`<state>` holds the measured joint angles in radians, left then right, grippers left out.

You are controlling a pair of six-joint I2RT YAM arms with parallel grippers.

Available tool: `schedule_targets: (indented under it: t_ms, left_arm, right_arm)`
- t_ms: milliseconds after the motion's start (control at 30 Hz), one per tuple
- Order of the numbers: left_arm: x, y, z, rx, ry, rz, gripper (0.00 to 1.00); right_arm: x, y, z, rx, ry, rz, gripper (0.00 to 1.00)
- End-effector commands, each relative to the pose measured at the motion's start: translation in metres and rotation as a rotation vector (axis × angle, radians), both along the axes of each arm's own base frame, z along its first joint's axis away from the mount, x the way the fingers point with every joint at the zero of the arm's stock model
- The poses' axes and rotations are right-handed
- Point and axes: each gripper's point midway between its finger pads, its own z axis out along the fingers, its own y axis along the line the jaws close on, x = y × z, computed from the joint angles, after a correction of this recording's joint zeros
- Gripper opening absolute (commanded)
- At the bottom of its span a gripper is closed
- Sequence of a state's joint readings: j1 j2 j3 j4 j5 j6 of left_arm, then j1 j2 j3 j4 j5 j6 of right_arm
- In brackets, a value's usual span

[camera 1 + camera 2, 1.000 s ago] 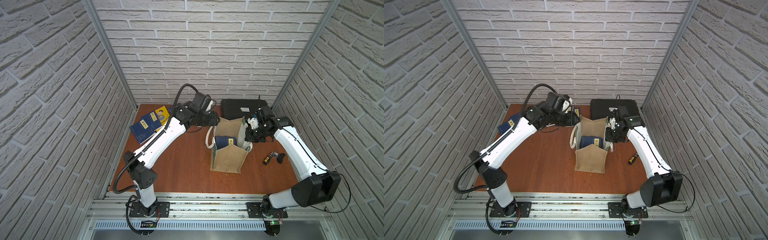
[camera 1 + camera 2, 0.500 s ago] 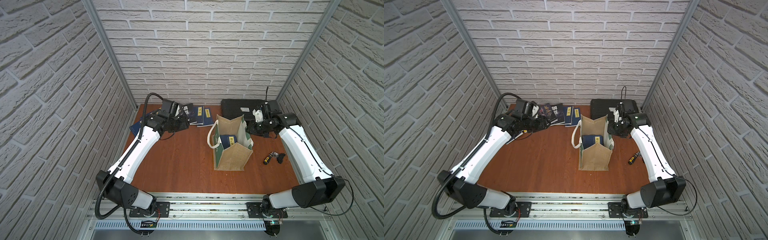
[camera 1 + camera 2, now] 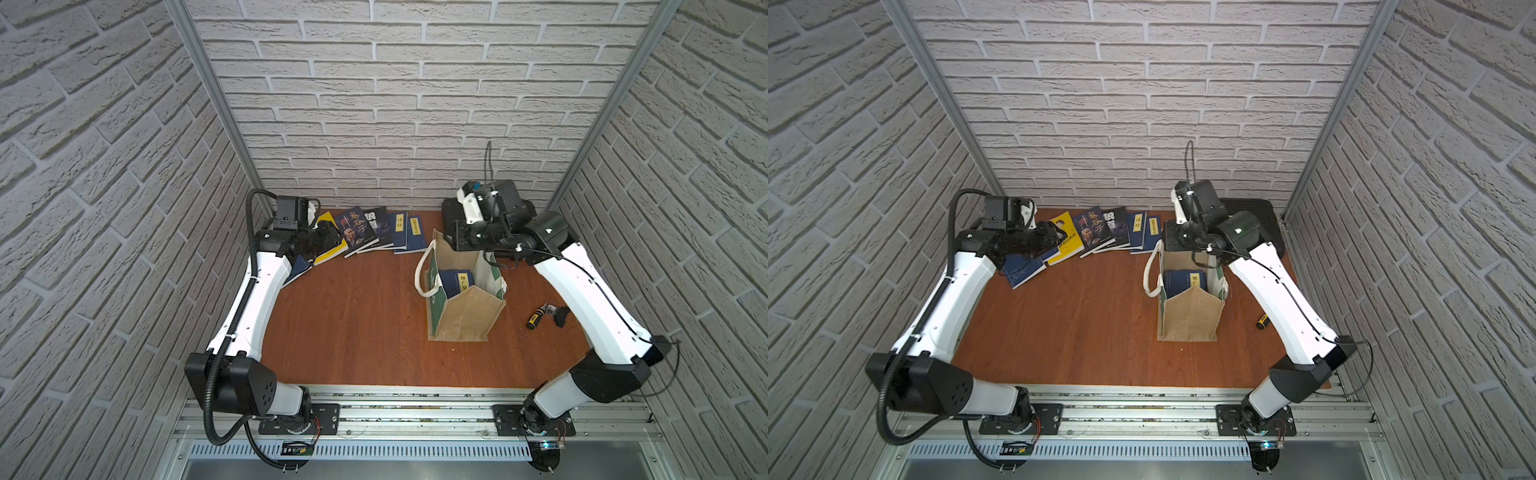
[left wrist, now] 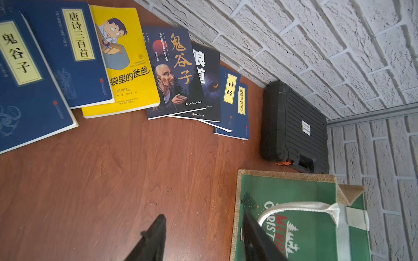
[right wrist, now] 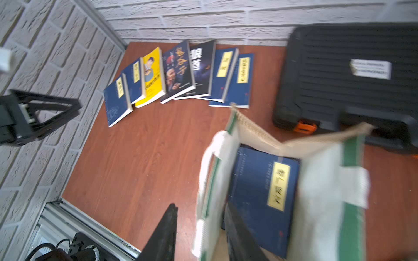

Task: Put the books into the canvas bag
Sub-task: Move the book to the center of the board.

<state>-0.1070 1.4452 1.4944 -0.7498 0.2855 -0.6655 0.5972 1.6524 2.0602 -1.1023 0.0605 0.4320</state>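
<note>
Since 1 second ago the left gripper has swung from the bag back to the left end of the 7 books fanned along the back wall, upper centre, its fingers spread and empty. The right gripper has let go and hangs parted at the bag's rear rim; 1 navy book stands inside the bag, centre right.

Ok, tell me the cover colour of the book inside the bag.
Navy book with a yellow title label; right wrist view.
</note>
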Motion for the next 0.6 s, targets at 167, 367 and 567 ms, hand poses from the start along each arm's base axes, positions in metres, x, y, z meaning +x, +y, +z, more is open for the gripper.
schedule_targets:
  t_ms: [167,367,567]
  left_arm:
    - [0.028,0.003,-0.028,-0.037,0.029,-0.027,0.55]
    - [0.038,0.004,-0.052,-0.048,0.073,-0.027,0.55]
    - [0.054,-0.008,-0.074,-0.037,0.106,-0.055,0.54]
  right_arm:
    - [0.035,0.132,-0.088,-0.071,0.119,0.17,0.39]
    - [0.076,0.165,-0.173,-0.092,0.189,0.166,0.42]
    - [0.129,0.134,-0.234,-0.073,0.257,0.056,0.43]
